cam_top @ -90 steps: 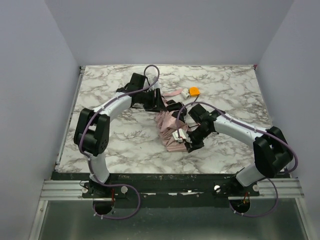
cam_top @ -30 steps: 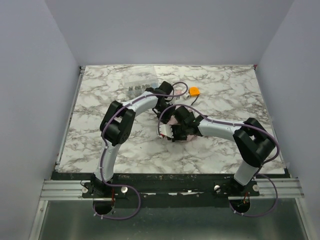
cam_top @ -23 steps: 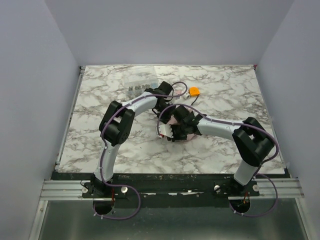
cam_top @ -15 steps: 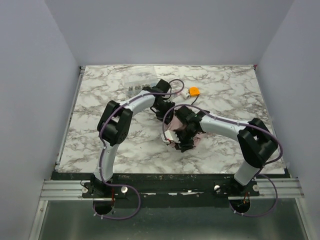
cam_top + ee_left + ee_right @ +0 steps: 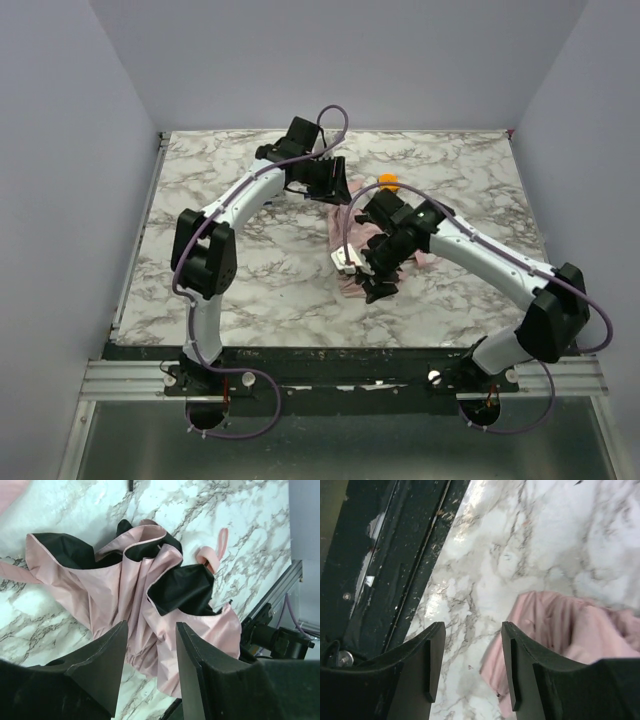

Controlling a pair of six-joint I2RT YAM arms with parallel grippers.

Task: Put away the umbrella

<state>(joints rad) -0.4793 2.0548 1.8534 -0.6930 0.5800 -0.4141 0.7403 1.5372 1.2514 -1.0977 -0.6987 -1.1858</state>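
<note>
- My left claw (image 5: 150,667) hangs with its jaws apart; the crumpled umbrella (image 5: 145,595) fills the space directly below them.
- My right claw (image 5: 470,665), jaws apart, has bare marble table (image 5: 485,580) under the gap; pink fabric lies just to one side.
- A dark rail (image 5: 390,555) bounds the table edge beyond that gap.
- An orange gadget (image 5: 388,183) sits just behind the umbrella, between my arms.
</note>
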